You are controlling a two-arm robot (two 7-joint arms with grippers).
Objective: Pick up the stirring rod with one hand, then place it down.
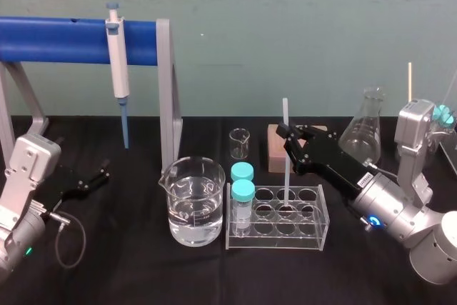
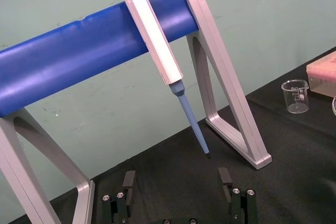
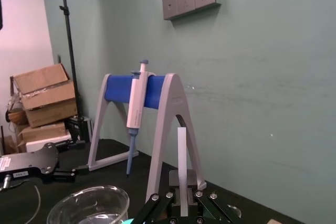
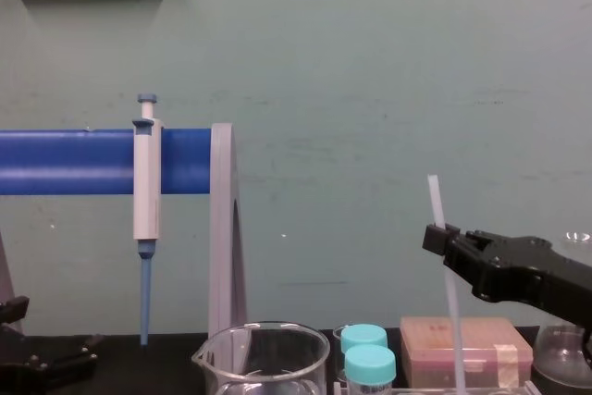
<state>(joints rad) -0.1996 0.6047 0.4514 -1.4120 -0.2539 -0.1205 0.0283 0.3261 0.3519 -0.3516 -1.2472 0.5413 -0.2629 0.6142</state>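
Black table from the head: upright rod [image 1: 285, 116] toward 3 o'clock, lower end down in the rack [image 1: 314, 237], upper part pinched by the right gripper [image 1: 287, 136]; left gripper [image 1: 100, 175] parked at 9 o'clock. From the left wrist, fingers [image 2: 128, 179] wide apart below the pipette [image 2: 157, 40]. From right wrist and chest, rod clamped between the right jaws, tip poking out toward 12 o'clock.

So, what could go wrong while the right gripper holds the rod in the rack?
1. The stirring rod has its lower end in the rack, with the right gripper shut on it higher up; a slanted lift could drag or tip the rack.
2. The capped vials and the beaker of water stand close; a sideways swing might hit them.
The left gripper lies open at the left.
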